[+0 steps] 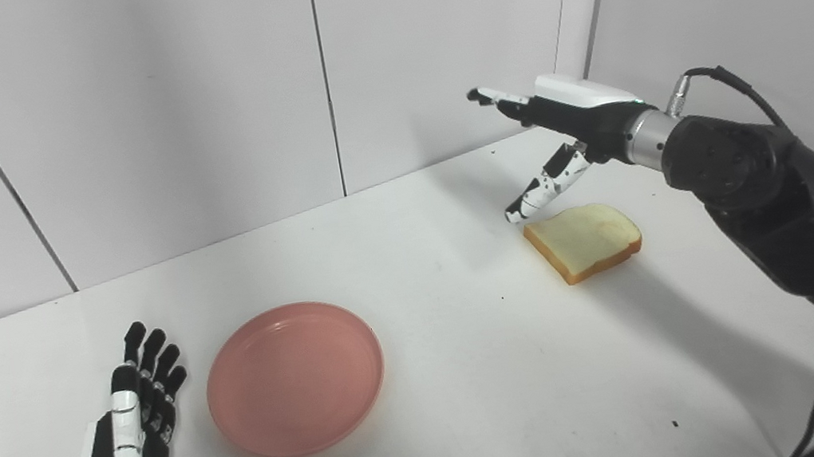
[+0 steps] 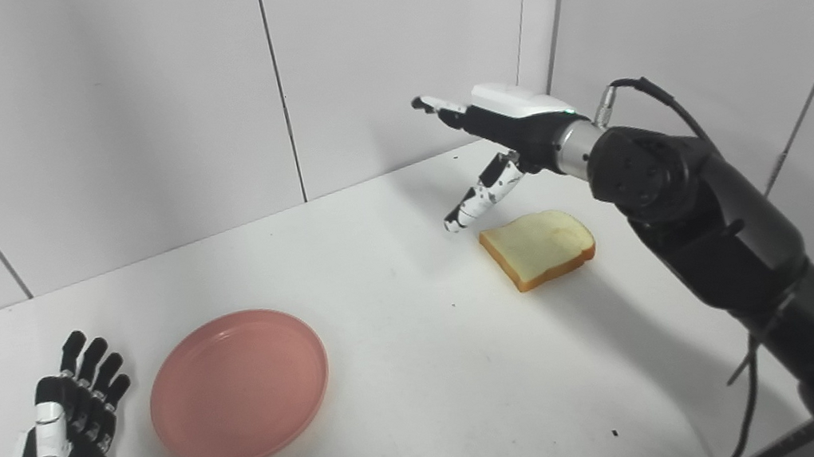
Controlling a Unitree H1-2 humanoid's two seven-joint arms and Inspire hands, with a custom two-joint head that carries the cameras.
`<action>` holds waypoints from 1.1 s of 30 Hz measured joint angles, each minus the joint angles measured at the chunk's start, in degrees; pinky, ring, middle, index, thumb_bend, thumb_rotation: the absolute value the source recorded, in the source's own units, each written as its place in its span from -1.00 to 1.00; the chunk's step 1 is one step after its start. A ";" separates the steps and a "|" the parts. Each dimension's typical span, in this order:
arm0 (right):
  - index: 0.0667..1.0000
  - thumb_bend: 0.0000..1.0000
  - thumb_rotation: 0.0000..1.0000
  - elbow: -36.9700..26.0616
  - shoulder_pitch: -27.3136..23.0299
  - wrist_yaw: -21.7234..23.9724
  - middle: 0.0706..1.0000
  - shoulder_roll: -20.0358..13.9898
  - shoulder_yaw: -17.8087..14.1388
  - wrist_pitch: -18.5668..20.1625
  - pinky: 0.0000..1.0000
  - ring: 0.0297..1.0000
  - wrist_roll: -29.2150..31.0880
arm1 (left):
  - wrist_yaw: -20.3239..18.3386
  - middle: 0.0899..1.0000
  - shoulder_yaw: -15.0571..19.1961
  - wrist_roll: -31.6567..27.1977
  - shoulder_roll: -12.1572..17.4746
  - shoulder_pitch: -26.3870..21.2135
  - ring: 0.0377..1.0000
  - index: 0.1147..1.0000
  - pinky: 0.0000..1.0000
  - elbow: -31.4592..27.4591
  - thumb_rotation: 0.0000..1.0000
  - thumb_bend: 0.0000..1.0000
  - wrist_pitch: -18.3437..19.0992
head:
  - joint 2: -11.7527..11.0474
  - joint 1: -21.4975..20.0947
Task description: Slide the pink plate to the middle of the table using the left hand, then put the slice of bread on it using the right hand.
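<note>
A white bench (image 1: 446, 432) stood in a corner of pale wall panels, seen from the robot's head. On it lay a pink plate (image 1: 295, 377), left of centre and toward the near edge, and a slice of bread (image 1: 585, 240), well apart from the plate toward the far right.

The right robot hand (image 1: 555, 138) hovered above the bench, just behind and above the bread's far left corner. It was wide open and held nothing: its fingers (image 1: 496, 96) stretched out toward the back wall, and its thumb (image 1: 543, 192) hung down, with the tip close over the bread's corner; actual contact could not be confirmed. The bread lay flat, below the hand and slightly toward the robot, its rounded top pointing to the right.

The left robot hand (image 1: 133, 439) rested low by the near left edge, just beside the plate's left rim but apart from it. Its fingers were extended and loosely together, holding nothing.

Judging by the layout, the plate was not far from the middle, and the bread step looked to be under way. The right hand was by far the nearer one to the bread, and would need to come down over the slice and close on it.
</note>
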 measured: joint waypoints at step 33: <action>1.00 1.00 -0.13 16.04 -2.26 3.94 1.00 -8.23 15.37 -16.75 1.00 1.00 -25.22 | 0.01 0.90 3.04 -3.77 0.84 0.64 0.88 0.88 0.88 -2.25 0.88 0.43 0.41 | 2.55 -2.81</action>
